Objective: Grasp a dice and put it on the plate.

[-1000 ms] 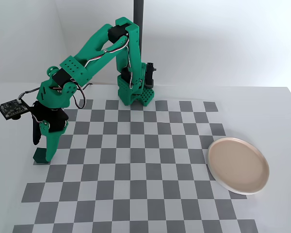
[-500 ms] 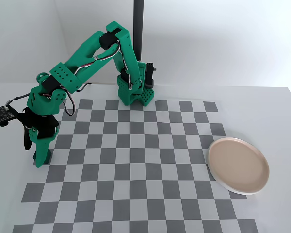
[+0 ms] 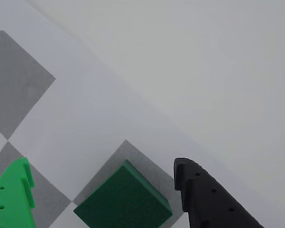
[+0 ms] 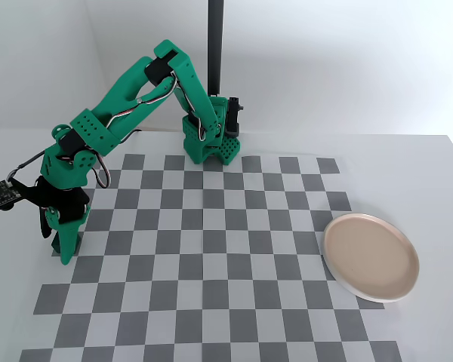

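Note:
In the wrist view the dark green dice [image 3: 123,199] lies on a grey square of the checkerboard, between my two fingers. My gripper [image 3: 103,167] is open, with the green finger [image 3: 12,197] to the left of the dice and the black finger [image 3: 204,194] to its right, each with a gap to it. In the fixed view my gripper [image 4: 59,243] points down at the left edge of the checkerboard and hides the dice. The pale pinkish plate [image 4: 371,255] lies empty at the far right of the board.
The grey and white checkerboard mat [image 4: 211,256] covers the white table. The arm's green base [image 4: 210,147] stands at the back edge of the mat, with a black pole [image 4: 215,38] behind it. The mat's edge runs close behind the dice in the wrist view.

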Tool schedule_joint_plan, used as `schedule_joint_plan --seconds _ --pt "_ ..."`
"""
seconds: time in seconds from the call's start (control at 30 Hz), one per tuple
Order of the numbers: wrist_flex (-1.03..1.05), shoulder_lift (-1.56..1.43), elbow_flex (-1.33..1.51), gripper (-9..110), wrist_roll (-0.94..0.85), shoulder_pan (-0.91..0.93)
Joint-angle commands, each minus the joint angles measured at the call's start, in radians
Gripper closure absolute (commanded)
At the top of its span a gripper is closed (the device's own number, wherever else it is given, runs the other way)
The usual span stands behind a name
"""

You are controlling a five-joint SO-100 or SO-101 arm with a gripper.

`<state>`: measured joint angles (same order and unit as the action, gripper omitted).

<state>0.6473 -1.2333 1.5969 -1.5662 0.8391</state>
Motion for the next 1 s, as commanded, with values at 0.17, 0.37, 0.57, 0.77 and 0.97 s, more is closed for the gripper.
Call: schedule_joint_plan --seconds 0.17,0.37,0.57,0.77,0.97 --pt "0.038 -0.029 -0.084 74 -0.051 -0.023" --pt "0.064 -0.048 -0.081 74 -0.066 -0.043" --pt "0.109 -0.071 -0.072 75 -0.06 -0.063" --pt "0.069 -0.091 -0.015 76 -0.087 -0.067" --pt "-0.031 -0.132 0.094 77 -0.107 -0.075"
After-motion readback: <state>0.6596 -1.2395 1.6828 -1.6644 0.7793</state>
